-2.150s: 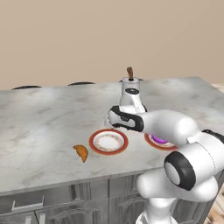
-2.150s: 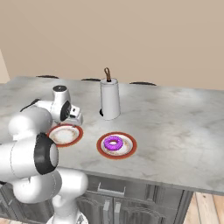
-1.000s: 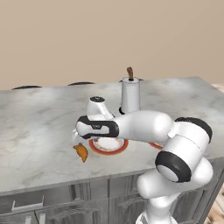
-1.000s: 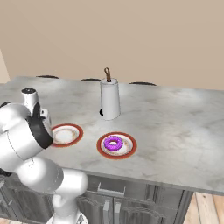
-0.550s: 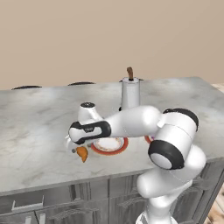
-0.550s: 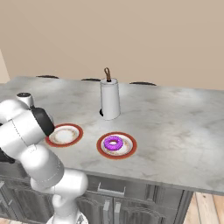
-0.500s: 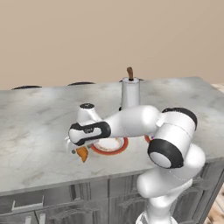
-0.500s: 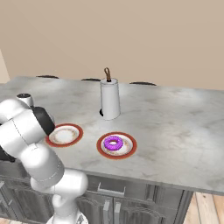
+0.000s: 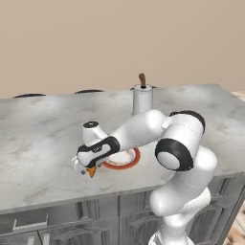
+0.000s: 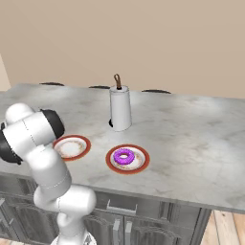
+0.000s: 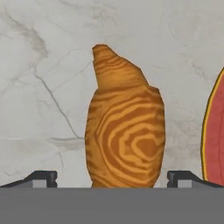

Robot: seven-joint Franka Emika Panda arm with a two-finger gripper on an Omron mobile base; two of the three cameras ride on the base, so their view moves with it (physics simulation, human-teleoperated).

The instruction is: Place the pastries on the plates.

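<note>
The gripper (image 9: 86, 168) is low over the counter (image 9: 43, 139), near its front edge, right above the croissant (image 9: 91, 170). In the hand view the croissant (image 11: 124, 129) lies on the grey stone between the two dark fingertips (image 11: 40, 178), one on each side. The jaws are spread wide and do not touch it, so the hand is not holding anything. The croissant is just beside the empty plate (image 9: 125, 160), whose red rim (image 11: 215, 140) shows at the right edge of the hand view. From the right base view that empty plate (image 10: 72, 147) sits on the counter by the arm's elbow, with nothing on it. The donut (image 10: 124, 156) is purple and lies in the middle of the other plate (image 10: 127, 159), a little to the right of the first one. Behind the two plates stands a tall white paper towel roll on a holder with a brown loop on top. The same paper towel roll shows behind the arm in the left base view.
</note>
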